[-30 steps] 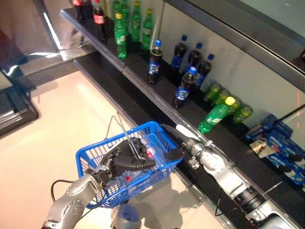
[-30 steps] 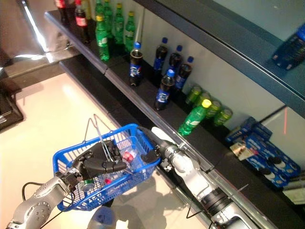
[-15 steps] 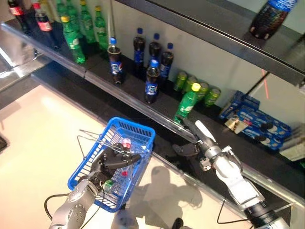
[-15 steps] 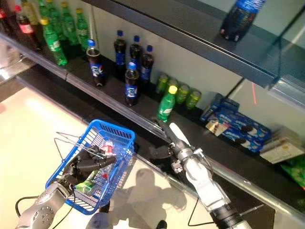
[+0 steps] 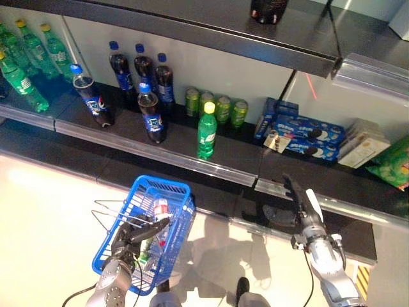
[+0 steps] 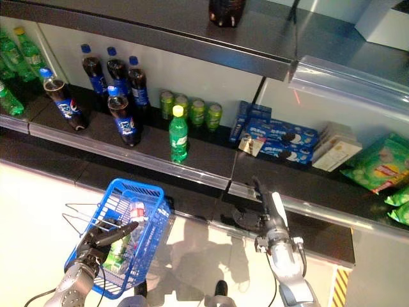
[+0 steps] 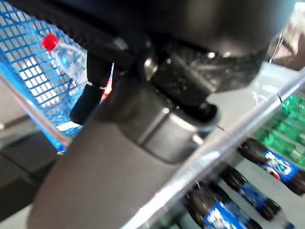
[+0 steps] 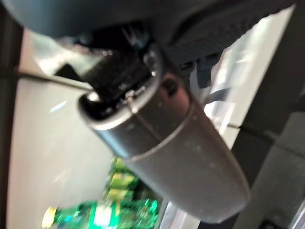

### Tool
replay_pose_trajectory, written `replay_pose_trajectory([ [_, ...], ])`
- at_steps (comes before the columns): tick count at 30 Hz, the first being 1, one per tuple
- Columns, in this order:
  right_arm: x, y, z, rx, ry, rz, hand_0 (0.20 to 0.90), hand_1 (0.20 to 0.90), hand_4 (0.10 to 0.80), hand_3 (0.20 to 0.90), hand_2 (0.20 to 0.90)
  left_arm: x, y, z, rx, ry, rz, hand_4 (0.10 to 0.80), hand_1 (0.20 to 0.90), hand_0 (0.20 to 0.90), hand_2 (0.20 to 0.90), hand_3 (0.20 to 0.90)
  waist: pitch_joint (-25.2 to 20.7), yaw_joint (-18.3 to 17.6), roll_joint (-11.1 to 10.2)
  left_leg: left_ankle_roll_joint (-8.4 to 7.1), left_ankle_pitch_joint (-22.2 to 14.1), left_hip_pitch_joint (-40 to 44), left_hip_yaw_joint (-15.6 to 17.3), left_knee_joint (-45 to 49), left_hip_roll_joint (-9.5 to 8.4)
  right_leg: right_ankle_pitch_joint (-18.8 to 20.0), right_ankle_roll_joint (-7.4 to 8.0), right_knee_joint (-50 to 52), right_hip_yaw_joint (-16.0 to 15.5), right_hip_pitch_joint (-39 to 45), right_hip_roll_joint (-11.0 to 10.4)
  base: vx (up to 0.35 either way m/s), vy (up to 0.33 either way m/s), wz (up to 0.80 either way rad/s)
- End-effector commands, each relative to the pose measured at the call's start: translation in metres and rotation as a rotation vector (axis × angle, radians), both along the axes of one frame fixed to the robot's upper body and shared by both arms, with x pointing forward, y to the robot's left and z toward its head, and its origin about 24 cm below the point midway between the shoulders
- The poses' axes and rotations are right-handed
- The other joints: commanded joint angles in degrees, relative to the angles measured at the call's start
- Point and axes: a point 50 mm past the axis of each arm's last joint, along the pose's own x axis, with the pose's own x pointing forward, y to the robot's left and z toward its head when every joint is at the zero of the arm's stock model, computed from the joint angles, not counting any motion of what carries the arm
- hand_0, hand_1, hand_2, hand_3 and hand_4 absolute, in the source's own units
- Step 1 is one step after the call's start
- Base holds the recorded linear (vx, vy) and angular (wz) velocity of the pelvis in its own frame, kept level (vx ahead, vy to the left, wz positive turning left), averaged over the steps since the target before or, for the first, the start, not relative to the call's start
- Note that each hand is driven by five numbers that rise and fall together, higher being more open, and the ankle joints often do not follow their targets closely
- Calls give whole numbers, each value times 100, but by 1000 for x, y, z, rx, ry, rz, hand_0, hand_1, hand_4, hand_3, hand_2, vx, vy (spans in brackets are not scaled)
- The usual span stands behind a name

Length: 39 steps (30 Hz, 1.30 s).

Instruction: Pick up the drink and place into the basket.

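Observation:
A blue wire basket (image 5: pixel 167 181) hangs over the pale floor in front of the shelves. My left hand (image 5: pixel 126 239) is curled round its wire handles. Inside lie a clear bottle with a red cap (image 5: pixel 160 210), also in the left wrist view (image 7: pixel 66 55), and a green bottle (image 6: pixel 117 252). My right hand (image 5: pixel 300 208) is open with straight fingers and holds nothing. It hovers by the front edge of the low shelf, well to the right of the basket. A green bottle with a yellow cap (image 5: pixel 206 131) stands upright on that shelf.
The low shelf also carries dark cola bottles (image 5: pixel 152 115), green cans (image 5: pixel 216 105), blue biscuit boxes (image 5: pixel 300 134), green bottles (image 5: pixel 19 70) at far left and green snack bags (image 6: pixel 377 169) at far right. A dark bottle (image 5: pixel 268 7) stands on the upper shelf.
The camera has swung right along the shelf. My right hand has left the basket's rim and moved off to the right, empty. The left hand still holds the basket.

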Motion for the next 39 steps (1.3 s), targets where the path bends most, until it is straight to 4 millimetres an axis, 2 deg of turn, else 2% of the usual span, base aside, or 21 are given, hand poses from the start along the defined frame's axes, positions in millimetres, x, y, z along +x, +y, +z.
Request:
replay_pose_trajectory([
  [1,-1,-21,19,-7,-151,-70,900,900,800,900,900,47,37,96,241,-564,116,100,300,300,300,200,-1069,50,342,66,-626,215,-47,-13,149,-23,291,3,7,-40,-256,-21,12,-20],
  [7,-21,-34,-13,30,-30,-187,900,900,800,900,900,28,52,59,297,-397,189,100,300,300,300,200,-1073,-68,373,62,-648,241,34,-13,145,-30,281,11,65,-63,-258,-18,8,-10],
  [11,-37,-43,-43,60,81,-280,900,900,800,900,900,9,63,24,280,-243,263,100,300,300,300,200,-1081,-148,413,78,-672,263,85,-13,126,-38,268,23,118,-81,-250,-1,10,-14],
  [13,-40,-45,-48,69,102,-298,900,900,800,900,900,6,64,19,277,-219,274,100,300,300,300,200,-1082,-161,420,77,-675,265,93,-13,124,-36,267,28,127,-89,-251,0,0,0],
  [14,-50,-50,-60,93,153,-350,900,900,800,900,900,-1,65,7,272,-157,294,100,300,300,300,200,-1086,-181,445,79,-682,277,119,-13,125,-35,262,40,141,-103,-255,8,22,-5],
  [16,-52,-52,-64,101,172,-368,900,900,800,900,900,-3,65,3,265,-136,301,100,300,300,300,200,-1082,-187,456,78,-685,284,130,-13,125,-36,260,44,152,-107,-252,5,18,-10],
  [20,-85,-65,-99,127,363,-463,900,900,800,900,900,-22,67,-22,254,22,286,100,300,300,300,200,-1120,-147,498,84,-715,297,174,-13,121,-69,236,43,159,-96,-241,5,16,-8],
  [24,-116,-65,-124,137,543,-482,900,900,800,900,900,-41,61,-43,276,167,210,100,300,300,300,200,-1143,-70,499,90,-713,294,172,-13,132,-80,210,57,140,-92,-214,0,0,0],
  [30,-137,-63,-138,222,681,-523,900,900,800,900,900,-57,58,-57,295,291,123,100,300,300,300,200,-1157,-11,491,103,-722,311,165,-13,119,-101,196,68,118,-74,-193,0,0,0],
  [33,-161,-56,-152,338,905,-521,900,900,800,900,900,-68,51,-67,306,371,43,100,300,300,300,200,-1159,51,515,105,-728,333,150,-13,120,-130,170,91,74,-56,-178,0,0,0],
  [35,-168,-52,-155,370,965,-479,900,900,800,900,900,-72,50,-69,306,384,19,100,300,300,300,200,-1165,127,536,99,-730,351,105,-13,115,-143,160,92,23,-18,-175,51,9,1],
  [39,-167,-53,-155,367,987,-460,900,900,800,900,900,-67,52,-66,306,370,2,100,300,300,300,200,-1165,207,551,92,-731,366,29,-13,107,-163,159,119,-50,23,-193,38,0,0],
])
